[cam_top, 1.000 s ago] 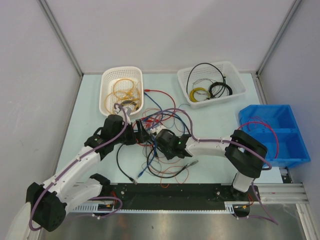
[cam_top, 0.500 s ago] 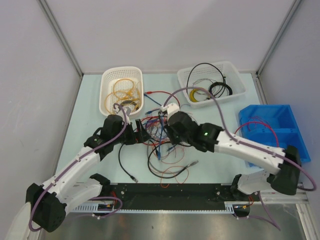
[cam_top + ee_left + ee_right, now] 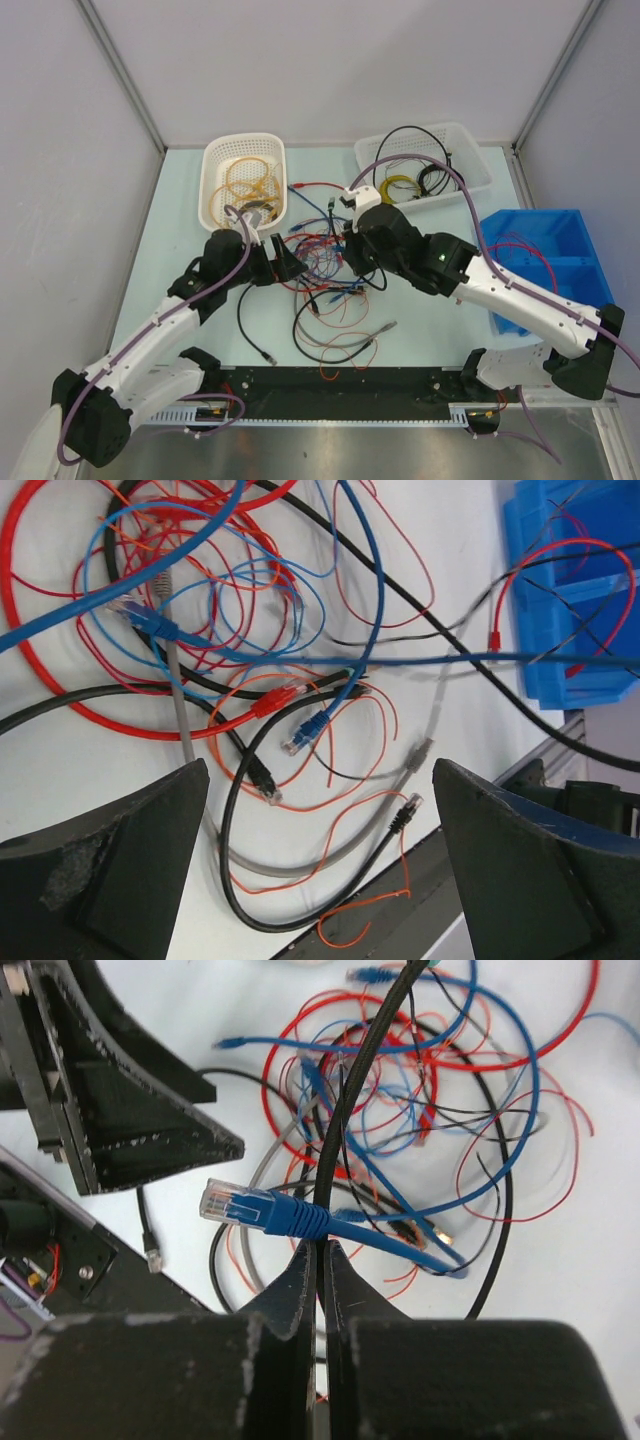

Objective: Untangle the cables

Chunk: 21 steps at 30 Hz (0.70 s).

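Nearest to us a black rail (image 3: 340, 385) runs along the front edge of the table (image 3: 440, 330). Just beyond it loose ends trail out of the cables (image 3: 325, 295): a black lead (image 3: 243, 325) and a grey lead (image 3: 375, 332), each with a small plug. The cables lie heaped at the middle of the table, with red, blue, orange, black and grey loops crossing one another. We see the left pincer (image 3: 318, 780) at the heap's left side, above the tangle, its fingers spread wide with nothing between them. The right pincer (image 3: 318, 1252) reaches in from the right. Its fingers are pressed almost together on a black braided cable (image 3: 345, 1110) that rises from the tips. A blue cable (image 3: 300, 1218) with a clear plug crosses right at the tips, and we cannot tell whether it is pinched too. Off to the right sits a blue bin (image 3: 545, 218) with a thin red wire (image 3: 520, 248) draped in it. Farthest back stand two white baskets: the left basket (image 3: 245, 141) holds yellow-orange coils (image 3: 245, 185), and the right basket (image 3: 480, 155) holds black and yellow coils (image 3: 415, 185).
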Tool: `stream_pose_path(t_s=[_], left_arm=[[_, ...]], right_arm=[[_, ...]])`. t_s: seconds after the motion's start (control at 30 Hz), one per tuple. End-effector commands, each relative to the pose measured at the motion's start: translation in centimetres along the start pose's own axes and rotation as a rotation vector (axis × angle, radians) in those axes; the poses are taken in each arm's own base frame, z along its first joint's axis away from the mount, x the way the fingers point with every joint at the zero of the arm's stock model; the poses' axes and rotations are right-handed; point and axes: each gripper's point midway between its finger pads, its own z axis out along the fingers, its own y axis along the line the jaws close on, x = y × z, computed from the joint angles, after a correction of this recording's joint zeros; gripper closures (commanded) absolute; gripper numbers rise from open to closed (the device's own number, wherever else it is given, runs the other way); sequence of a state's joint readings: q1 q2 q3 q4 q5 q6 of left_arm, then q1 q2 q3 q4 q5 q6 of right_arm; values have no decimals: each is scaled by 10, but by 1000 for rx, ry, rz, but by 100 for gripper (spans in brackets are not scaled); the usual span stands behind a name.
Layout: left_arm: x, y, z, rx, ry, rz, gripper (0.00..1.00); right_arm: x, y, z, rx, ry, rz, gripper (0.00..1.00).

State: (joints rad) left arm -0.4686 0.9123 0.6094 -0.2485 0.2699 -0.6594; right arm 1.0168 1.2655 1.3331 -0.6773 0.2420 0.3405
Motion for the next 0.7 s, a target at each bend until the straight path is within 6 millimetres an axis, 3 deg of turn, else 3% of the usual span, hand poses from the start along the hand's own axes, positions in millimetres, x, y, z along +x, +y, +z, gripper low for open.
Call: stream_pose_path(t_s=[0.0,0.2,0.23,0.4,0.67], left_arm=[[-11,-22,-1,107,-41,-26,0],[-22,-44,0,253,-113,-25,0],[-32,-57,-4,318,-165,3,0],[-46,-68,-16,424,-325,72,0],[-61,-89,1,480,-363,163,1]], right_arm=[[-6,13,-10,-58,-20,40,100],[-9,17,-21,-91,-30,73,100],[-11,18,-23,-99,-38,78,100],[-15,25,-30,-142,-51,104,100],[-23,45,-36,-244,-59,148,100]])
